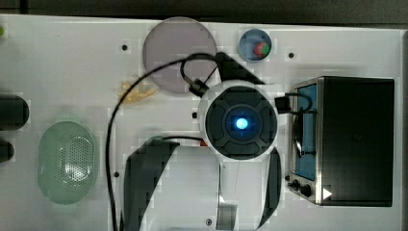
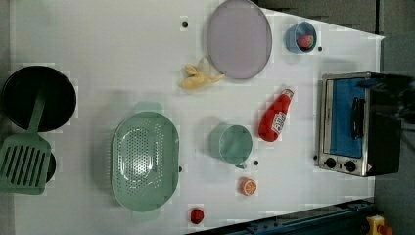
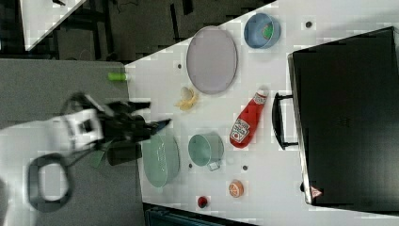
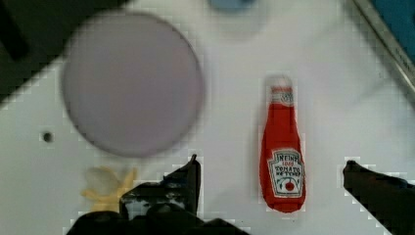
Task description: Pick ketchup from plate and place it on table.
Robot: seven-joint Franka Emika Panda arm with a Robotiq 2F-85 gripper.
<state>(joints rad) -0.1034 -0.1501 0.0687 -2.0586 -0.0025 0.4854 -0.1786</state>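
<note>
the ketchup (image 2: 276, 116) lies on its side on the surface (image 2: 107, 44), apart from the plate (image 2: 239, 38), between the plate and the toaster oven (image 2: 353, 125) in the left view. a banana peel (image 2: 197, 78) lies just beside the plate's rim. the cup (image 2: 230, 143) stands at the left view's left of the ketchup, the basket (image 2: 145, 161) further left. the bowl (image 2: 300, 38) sits at the left view's right of the plate.

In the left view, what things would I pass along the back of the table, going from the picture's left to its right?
Peeled banana → mauve-grey plate → ketchup → small blue bowl → toaster oven.
</note>
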